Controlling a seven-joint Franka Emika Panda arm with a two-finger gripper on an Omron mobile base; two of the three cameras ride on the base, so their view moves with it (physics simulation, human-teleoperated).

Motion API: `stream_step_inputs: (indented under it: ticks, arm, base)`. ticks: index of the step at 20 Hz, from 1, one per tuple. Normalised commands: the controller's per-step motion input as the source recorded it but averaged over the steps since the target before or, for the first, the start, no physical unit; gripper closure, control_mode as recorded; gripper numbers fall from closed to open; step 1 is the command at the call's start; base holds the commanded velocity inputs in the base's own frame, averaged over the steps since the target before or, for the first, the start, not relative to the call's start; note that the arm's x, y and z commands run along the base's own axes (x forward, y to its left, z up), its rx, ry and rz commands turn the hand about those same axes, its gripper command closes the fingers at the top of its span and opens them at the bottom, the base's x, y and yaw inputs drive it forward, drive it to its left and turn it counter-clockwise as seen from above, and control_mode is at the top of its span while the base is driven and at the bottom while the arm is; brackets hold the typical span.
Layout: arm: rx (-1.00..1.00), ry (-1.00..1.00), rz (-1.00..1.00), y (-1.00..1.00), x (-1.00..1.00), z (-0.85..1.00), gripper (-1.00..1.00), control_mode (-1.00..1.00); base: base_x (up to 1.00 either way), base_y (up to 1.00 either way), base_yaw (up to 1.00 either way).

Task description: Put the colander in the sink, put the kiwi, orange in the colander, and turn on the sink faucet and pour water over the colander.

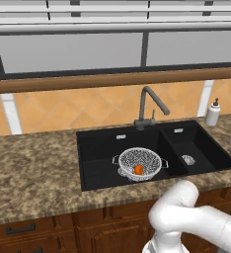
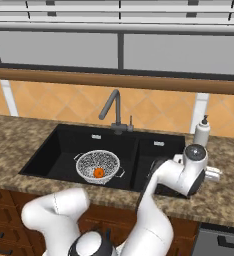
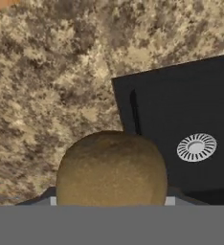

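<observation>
Pincer [image 3: 111, 201] first: in the hand view it's clamped on the kiwi [image 3: 111, 167]. That fuzzy brown-tan fruit sits right between the two finger tips, and you can just make out a sliver of a finger [image 3: 52, 201] peeking out on either side of it. Behind the kiwi there's speckled granite counter [image 3: 47, 86], plus a corner of a black basin [image 3: 181, 105] with a round silver drain [image 3: 196, 147] in its floor. Can't honestly tell from this angle whether the kiwi is touching the counter or hanging a bit above it. Over in the left base view, the colander [image 1: 138, 163] is sitting upright in the wider basin of the sink [image 1: 100, 153], toward that basin's right side, and the orange [image 1: 138, 169] is lying inside the colander near its front wall. The sink faucet [image 1: 149, 106] stands behind the divider between the two basins, spout angled off to the right, and a white soap dispenser [image 1: 213, 112] stands on the counter behind the narrower basin's far right corner. Right base view, same deal from the other side: colander with the orange in it in the big basin, faucet behind, and the white arm [image 2: 181, 175] bends across the front of the narrower basin with its wrist out over the counter to the right of the sink, in front of the soap dispenser.
</observation>
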Motion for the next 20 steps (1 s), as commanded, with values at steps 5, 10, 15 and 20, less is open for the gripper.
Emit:
stream_step_inputs:
  ticks: [5,10,15,20]
  arm:
    - [-0.14,-0.23,0.01,1.0,-0.28,0.55,1.0,-1.0]
    - [-0.2,-0.04,-0.02,1.0,-0.08,0.4,1.0,-1.0]
    - [-0.16,0.03,-0.06,1.0,0.0,0.13,1.0,-1.0]
    - [-0.09,0.02,-0.04,0.98,0.07,0.0,1.0,-1.0]
  base:
    - [0.0,0.0,0.0]
    - [0.0,0.0,0.0]
    - [0.0,0.0,0.0]
    - [0.0,0.0,0.0]
